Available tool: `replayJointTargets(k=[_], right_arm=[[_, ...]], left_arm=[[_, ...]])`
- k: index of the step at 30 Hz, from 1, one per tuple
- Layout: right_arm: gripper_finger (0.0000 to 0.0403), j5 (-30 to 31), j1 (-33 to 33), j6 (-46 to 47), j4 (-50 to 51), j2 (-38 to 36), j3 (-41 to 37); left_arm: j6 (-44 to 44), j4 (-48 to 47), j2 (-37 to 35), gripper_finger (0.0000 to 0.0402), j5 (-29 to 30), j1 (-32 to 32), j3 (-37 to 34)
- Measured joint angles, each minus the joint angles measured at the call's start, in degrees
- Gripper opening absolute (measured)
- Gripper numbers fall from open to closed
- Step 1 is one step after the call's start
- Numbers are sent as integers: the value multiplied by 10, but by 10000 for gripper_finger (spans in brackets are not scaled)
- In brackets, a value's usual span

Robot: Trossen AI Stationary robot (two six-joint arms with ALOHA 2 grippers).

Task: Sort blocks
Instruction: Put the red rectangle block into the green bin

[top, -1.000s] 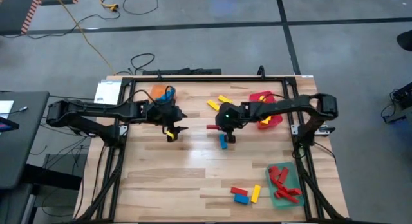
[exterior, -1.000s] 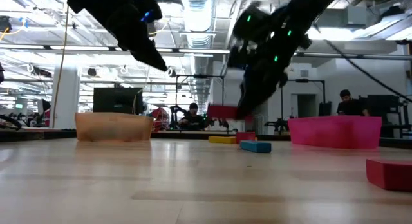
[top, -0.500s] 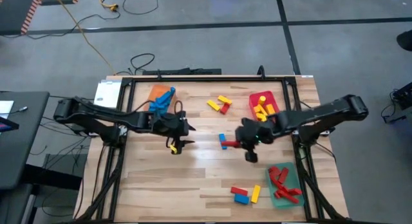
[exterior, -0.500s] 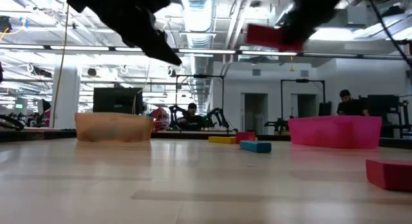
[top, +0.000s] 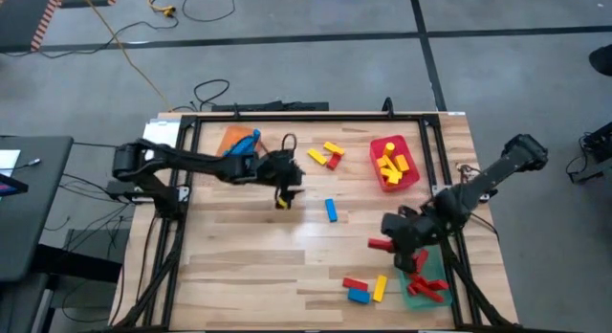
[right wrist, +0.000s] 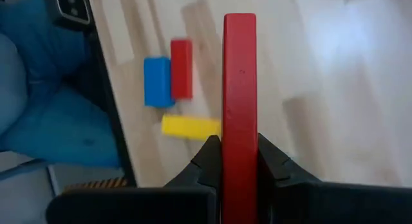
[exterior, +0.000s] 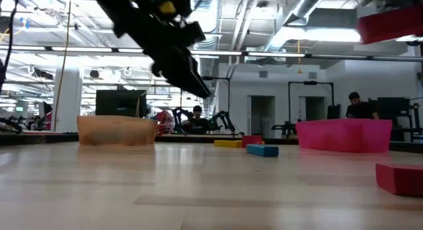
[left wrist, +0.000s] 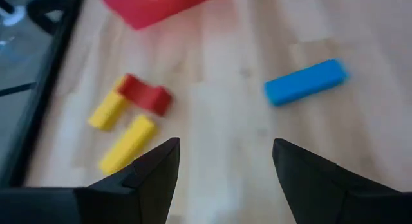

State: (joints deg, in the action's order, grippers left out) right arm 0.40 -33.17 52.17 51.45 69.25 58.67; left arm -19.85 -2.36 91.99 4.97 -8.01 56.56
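Fingers of the right gripper (right wrist: 239, 161) are clamped tight on a red block (right wrist: 239, 95), gripping its lower end so the block stands out long past the tips. From above, that gripper (top: 387, 243) hangs over the wood just beside the green tray (top: 421, 287), on the side toward the table's middle, with the red block (top: 379, 244) sticking out away from the tray. Red blocks lie heaped in the green tray. Just beside the tray, near the front edge, sit a red, a blue (top: 359, 296) and a yellow block (top: 380, 287) close together. Well away from the green tray, near the table's middle, the left gripper (top: 283, 192) hovers with its fingers spread wide and nothing between them. A lone blue block (top: 331, 210) lies between it and the tray. Farther back sit the red tray (top: 409, 176) holding yellow blocks, and the orange tray (top: 228, 138).
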Motion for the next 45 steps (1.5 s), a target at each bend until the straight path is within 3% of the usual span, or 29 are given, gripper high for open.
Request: replayJointTargets(k=[10, 16, 22, 27, 37, 45], right_arm=[[53, 0, -139, 231, 9, 1, 0], [53, 0, -207, 348, 13, 1, 0], [53, 0, -268, 464, 13, 1, 0], [54, 0, -308, 550, 4, 7, 0], [56, -2, -346, 618, -41, 41, 1], [57, -10, -357, 619, -8, 71, 1]], left_arm=[[-95, -96, 118, 245, -63, -104, 136], [-170, -150, 167, 245, -67, -146, 193], [-234, -177, 190, 245, -87, -181, 215], [-265, -171, 196, 245, -141, -206, 217], [-224, -137, 219, 245, -172, -231, 216], [-183, -132, 221, 245, -218, -210, 217]])
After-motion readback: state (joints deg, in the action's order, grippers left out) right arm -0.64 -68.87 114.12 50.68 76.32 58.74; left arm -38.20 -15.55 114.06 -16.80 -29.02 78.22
